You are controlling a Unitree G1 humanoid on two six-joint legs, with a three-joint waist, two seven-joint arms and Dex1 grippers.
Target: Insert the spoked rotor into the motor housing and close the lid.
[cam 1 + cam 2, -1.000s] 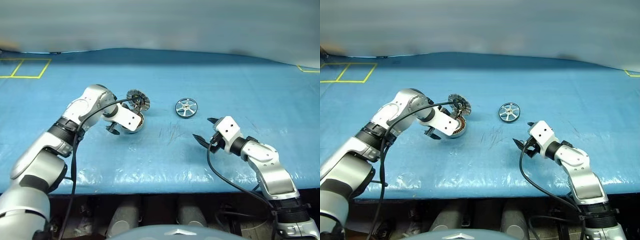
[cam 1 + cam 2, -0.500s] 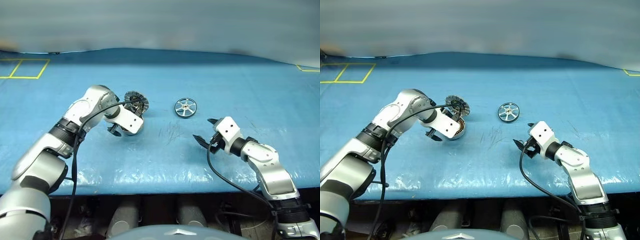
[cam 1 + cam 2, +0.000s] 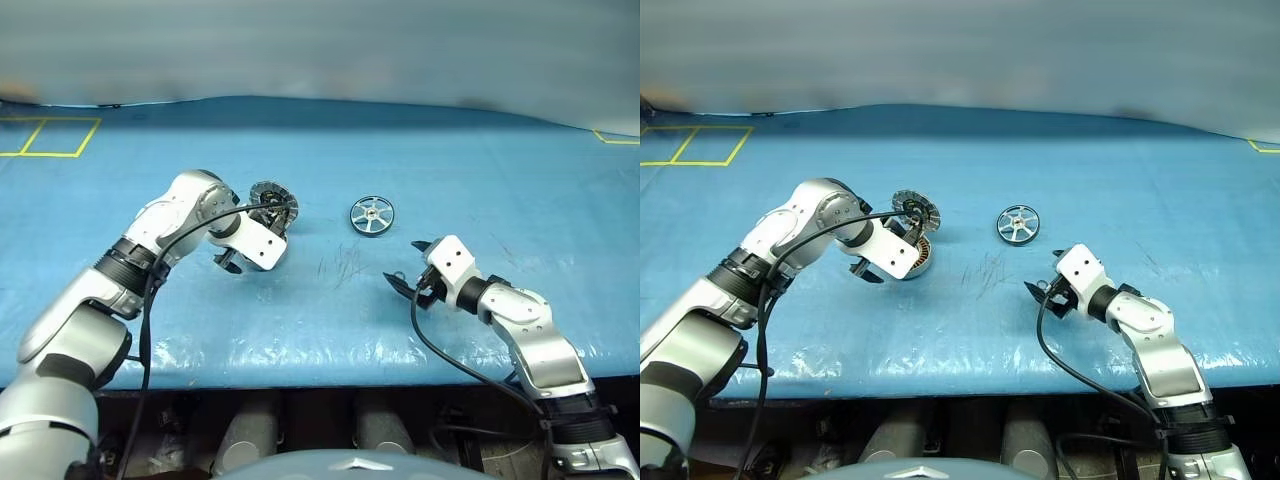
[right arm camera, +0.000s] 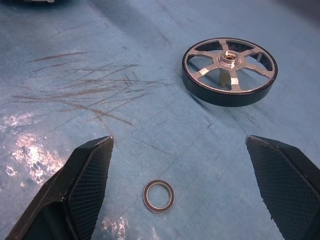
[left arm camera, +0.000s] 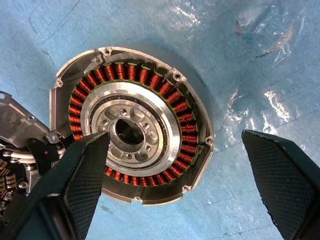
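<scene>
The left gripper (image 5: 170, 190), fingers spread, has barely shifted over the motor housing (image 5: 131, 125); right gripper (image 4: 180, 192) likewise spread. The spoked rotor (image 3: 372, 215) lies at the housing's three o'clock, not yet picked.

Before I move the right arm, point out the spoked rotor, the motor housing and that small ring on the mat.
spoked rotor (image 4: 229, 70): right wrist view, on its central hub.
motor housing (image 5: 131, 132): left wrist view, on the silver hub inside the copper windings.
small ring (image 4: 159, 196): right wrist view, on its dark rim.
</scene>
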